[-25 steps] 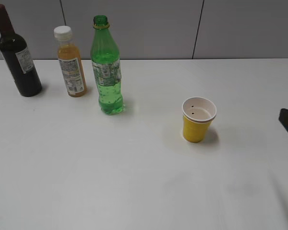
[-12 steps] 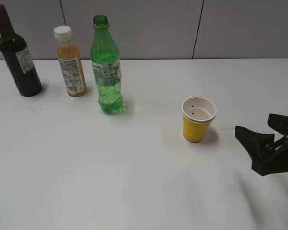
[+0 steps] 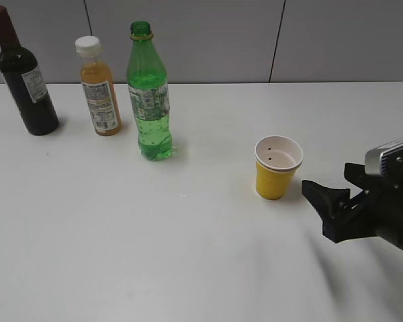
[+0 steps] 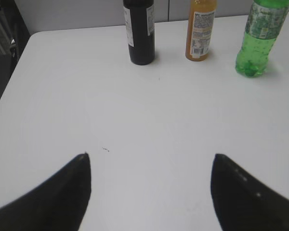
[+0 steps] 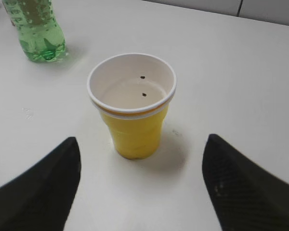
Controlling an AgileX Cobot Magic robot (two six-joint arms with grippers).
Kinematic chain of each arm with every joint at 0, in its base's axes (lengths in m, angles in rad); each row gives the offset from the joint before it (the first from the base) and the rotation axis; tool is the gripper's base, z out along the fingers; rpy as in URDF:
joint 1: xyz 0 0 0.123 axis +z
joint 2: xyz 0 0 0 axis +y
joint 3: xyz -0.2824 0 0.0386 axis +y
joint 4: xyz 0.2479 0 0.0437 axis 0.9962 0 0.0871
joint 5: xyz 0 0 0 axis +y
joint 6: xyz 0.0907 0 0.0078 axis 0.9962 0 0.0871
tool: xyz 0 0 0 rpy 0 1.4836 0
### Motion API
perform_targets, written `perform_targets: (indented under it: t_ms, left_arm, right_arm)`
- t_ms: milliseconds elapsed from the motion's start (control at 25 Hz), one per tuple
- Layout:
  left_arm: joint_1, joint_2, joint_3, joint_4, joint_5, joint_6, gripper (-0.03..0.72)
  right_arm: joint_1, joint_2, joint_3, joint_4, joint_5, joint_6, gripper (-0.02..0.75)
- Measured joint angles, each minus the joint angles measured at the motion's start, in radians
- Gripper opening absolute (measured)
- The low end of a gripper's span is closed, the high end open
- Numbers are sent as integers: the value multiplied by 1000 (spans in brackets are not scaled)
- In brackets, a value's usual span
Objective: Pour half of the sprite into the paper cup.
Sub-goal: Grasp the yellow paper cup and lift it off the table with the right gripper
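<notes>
The sprite bottle (image 3: 148,94) stands upright on the white table (image 3: 188,255), cap on, its lower part filled with bubbly green liquid. It is well apart from the right gripper (image 3: 330,194), far off to that gripper's front left in the right wrist view, where only its base (image 5: 36,29) shows at the top left corner. From the left gripper (image 4: 149,178) it stands far ahead and to the right (image 4: 260,36), nothing touching it.

The paper cup (image 3: 277,168), yellow outside and white inside, sits upright directly ahead of the right gripper, close to its fingertips but not touching them. In the right wrist view the cup (image 5: 132,106) lies centred between the two dark fingers (image 5: 43,187), just beyond their tips. Two small dark specks mark its inner wall, and it looks empty.

Both grippers are spread wide and grasp nothing. The right one hovers low over the table, pointing toward the cup. The left one shows only in its own wrist view, with bare table between its fingers.

Farther ahead of the left gripper stand an orange juice bottle (image 3: 99,87) with a white cap and a dark wine bottle (image 3: 23,74), both upright in a row with the sprite bottle, near the grey wall (image 3: 255,40).
</notes>
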Motion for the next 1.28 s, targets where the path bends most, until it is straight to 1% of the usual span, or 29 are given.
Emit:
perform_targets:
  t_ms: [200,400,480,1000,1280]
  left_arm:
    - [0,0,0,0,0,0,589]
    - [0,0,0,0,0,0,589]
    - [0,0,0,0,0,0,589]
    - [0,0,0,0,0,0,589]
    - [0,0,0,0,0,0,589]
  right_arm:
    - [0,87,-27,-48,-34,0,650]
    - [0,196,-30,-54,-202,-10,661]
    - [0,234,-39,-56,-236,-13,663]
    - [0,380,-129,-48,-240,-26,665]
    - [0,455,-187,-48,-190,-26,665]
